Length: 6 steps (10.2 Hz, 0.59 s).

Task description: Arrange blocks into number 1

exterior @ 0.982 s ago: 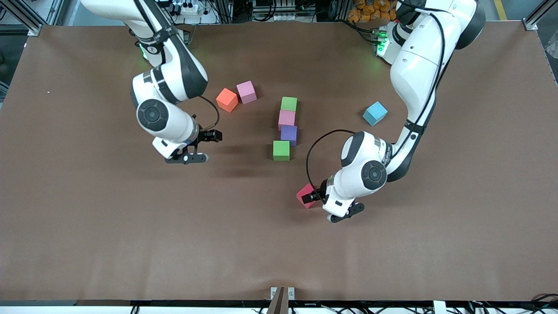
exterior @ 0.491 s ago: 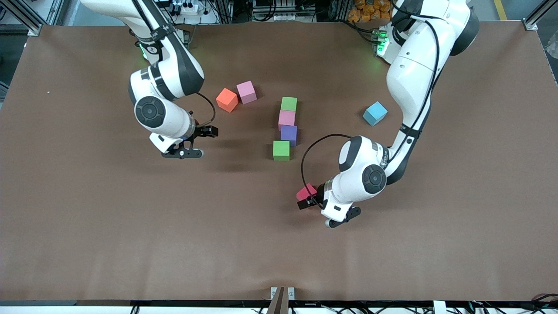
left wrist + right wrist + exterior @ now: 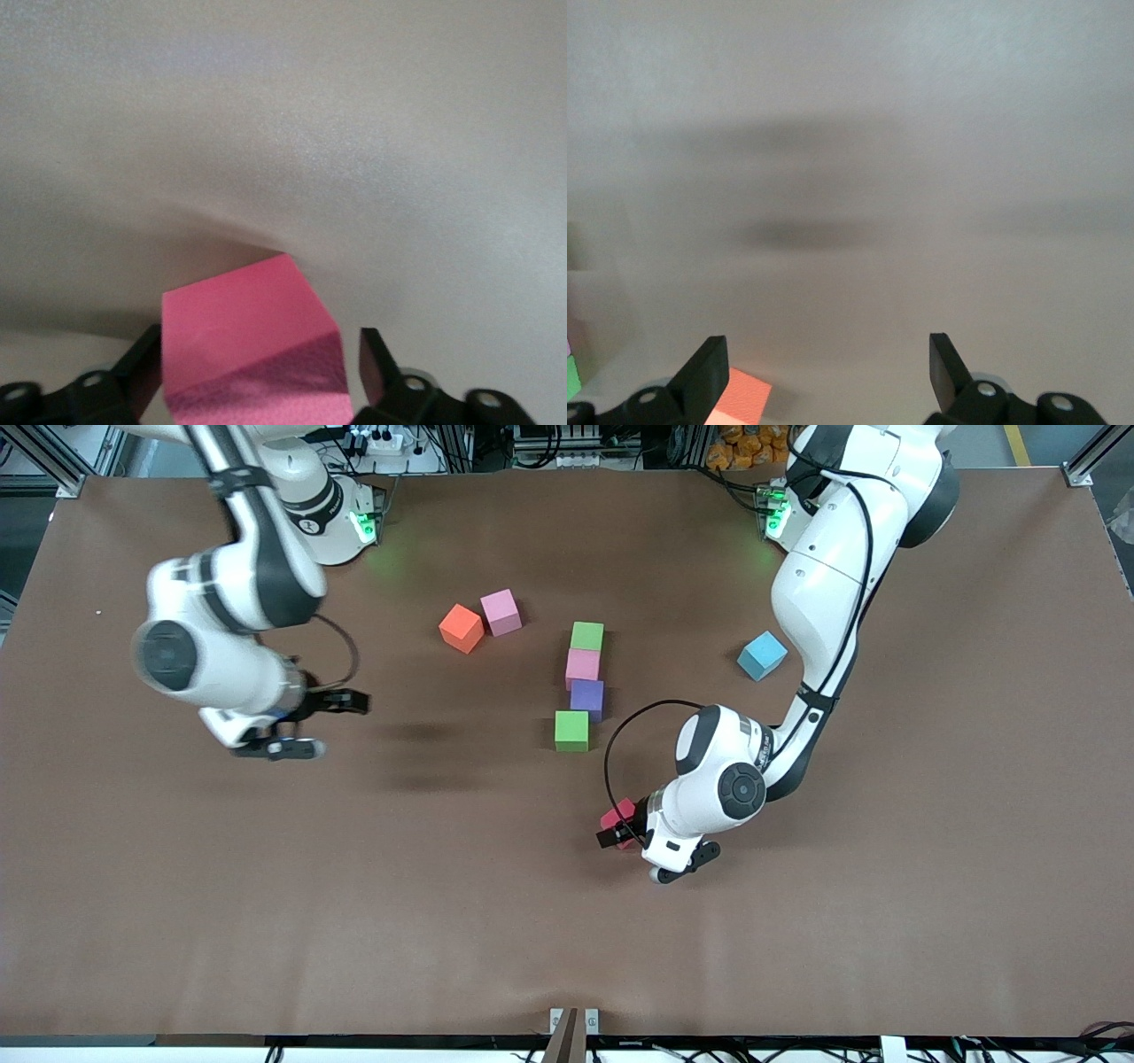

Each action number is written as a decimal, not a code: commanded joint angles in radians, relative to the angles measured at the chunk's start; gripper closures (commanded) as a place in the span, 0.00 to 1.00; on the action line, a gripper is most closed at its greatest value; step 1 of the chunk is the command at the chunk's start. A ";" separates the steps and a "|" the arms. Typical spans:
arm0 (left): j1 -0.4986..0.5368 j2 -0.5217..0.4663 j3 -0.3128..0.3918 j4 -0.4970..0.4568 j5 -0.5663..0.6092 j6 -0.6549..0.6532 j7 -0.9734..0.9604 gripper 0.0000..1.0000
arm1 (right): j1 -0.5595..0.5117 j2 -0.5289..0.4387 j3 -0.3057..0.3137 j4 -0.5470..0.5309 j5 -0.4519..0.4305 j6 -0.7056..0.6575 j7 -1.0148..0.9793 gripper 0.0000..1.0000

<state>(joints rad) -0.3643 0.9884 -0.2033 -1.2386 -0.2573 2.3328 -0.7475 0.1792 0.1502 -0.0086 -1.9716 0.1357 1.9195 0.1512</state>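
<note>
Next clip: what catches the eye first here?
A short line of cubes mid-table: green cube, pale pink cube, purple cube, and a second green cube set slightly askew. Nearer the camera, the left gripper straddles the red cube. The right gripper hangs open over bare table.

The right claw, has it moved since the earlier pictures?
Yes. The right claw has moved away from the orange cube, toward the right arm's end of the table.

Cubes on the tabletop (image 3: 567, 921), eight in all:
- green cubes (image 3: 586, 636): two
- pink cubes (image 3: 500, 612): two
- purple cube (image 3: 587, 696): one
- red cube (image 3: 619, 816): one
- orange cube (image 3: 462, 628): one
- light blue cube (image 3: 762, 655): one
</note>
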 commanded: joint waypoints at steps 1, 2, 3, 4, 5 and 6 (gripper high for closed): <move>-0.033 0.021 0.022 0.024 -0.025 0.010 0.000 1.00 | -0.032 0.003 -0.025 0.054 -0.004 -0.028 -0.083 0.00; -0.047 0.019 0.022 0.024 -0.020 0.010 0.000 1.00 | -0.068 0.003 -0.025 0.074 -0.002 -0.028 -0.088 0.00; -0.054 0.013 0.024 0.022 -0.010 0.007 0.003 1.00 | -0.084 0.003 -0.025 0.101 -0.002 -0.033 -0.102 0.00; -0.079 0.010 0.024 0.022 -0.008 0.003 0.008 1.00 | -0.113 0.002 -0.025 0.140 -0.004 -0.077 -0.148 0.00; -0.103 0.009 0.024 0.022 0.006 -0.001 0.010 1.00 | -0.165 0.000 -0.025 0.189 -0.004 -0.129 -0.217 0.00; -0.114 0.007 0.022 0.021 0.041 -0.019 0.010 1.00 | -0.202 -0.017 -0.027 0.221 -0.011 -0.148 -0.279 0.00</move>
<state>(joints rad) -0.4465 0.9952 -0.1991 -1.2320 -0.2495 2.3321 -0.7428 0.0413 0.1488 -0.0459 -1.8115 0.1351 1.8246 -0.0444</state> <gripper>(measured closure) 0.366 0.000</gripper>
